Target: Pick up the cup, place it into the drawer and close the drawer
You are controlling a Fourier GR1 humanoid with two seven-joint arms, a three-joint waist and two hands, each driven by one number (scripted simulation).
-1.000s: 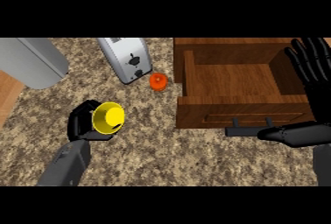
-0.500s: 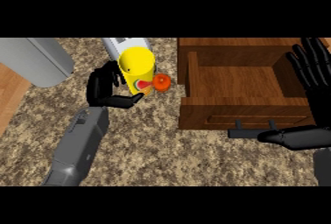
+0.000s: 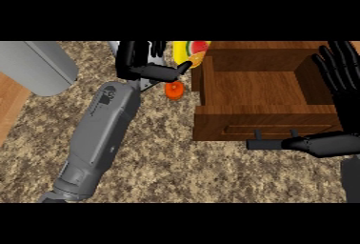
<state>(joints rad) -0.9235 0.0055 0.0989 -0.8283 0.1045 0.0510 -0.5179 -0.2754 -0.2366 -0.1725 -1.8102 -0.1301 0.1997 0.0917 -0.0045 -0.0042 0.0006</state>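
Yellow cup (image 3: pixel 191 51), held in the curled fingers of the left hand (image 3: pixel 144 64); now at the drawer's (image 3: pixel 264 97) upper left corner, above its wooden wall, closer than half a second ago, when it stood left of that corner. Left forearm more extended toward the drawer. Orange object (image 3: pixel 174 90) on the granite table (image 3: pixel 175 167), just left of the drawer. Right hand (image 3: pixel 343 66), fingers straight and spread, unchanged at the drawer's right side. Drawer stands open.

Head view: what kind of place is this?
Likely a kitchen counter: speckled granite top, an open wooden drawer, and a grey metal appliance at the far left.
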